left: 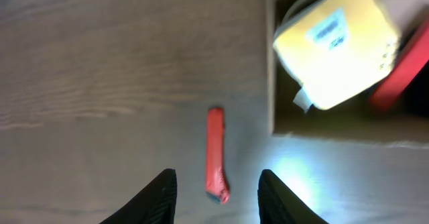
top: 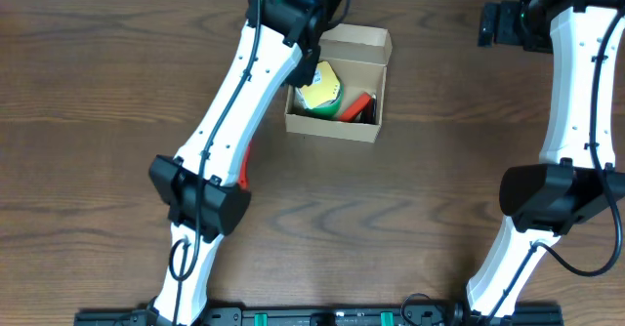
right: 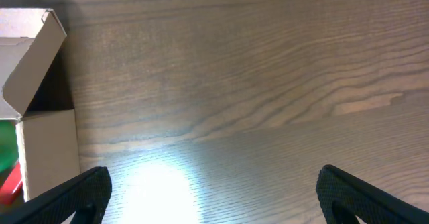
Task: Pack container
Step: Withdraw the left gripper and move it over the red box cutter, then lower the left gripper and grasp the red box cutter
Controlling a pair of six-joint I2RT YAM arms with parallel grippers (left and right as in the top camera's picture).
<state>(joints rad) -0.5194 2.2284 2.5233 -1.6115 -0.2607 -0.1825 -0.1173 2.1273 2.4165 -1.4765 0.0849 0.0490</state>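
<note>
Brown rectangular cardboard container (top: 332,128) open at the far edge of the dark wooden table (top: 410,219).
The small container stood near the middle of that edge with its hinged flap lid (top: 361,41) raised; a yellow-green block (top: 318,94) and a red item (top: 357,104) lay inside. The left gripper (left: 218,200) hung beside the container's left wall, jaws spread and holding nothing, with a slim red stick (left: 215,153) lying on the table below it. The right gripper (right: 214,200) was toward the far right corner, jaws wide apart and empty. The container was probably light and thin-walled, easily dented or slid; taking it by an outer wall, or the lid by its free edge, seemed safest.
</note>
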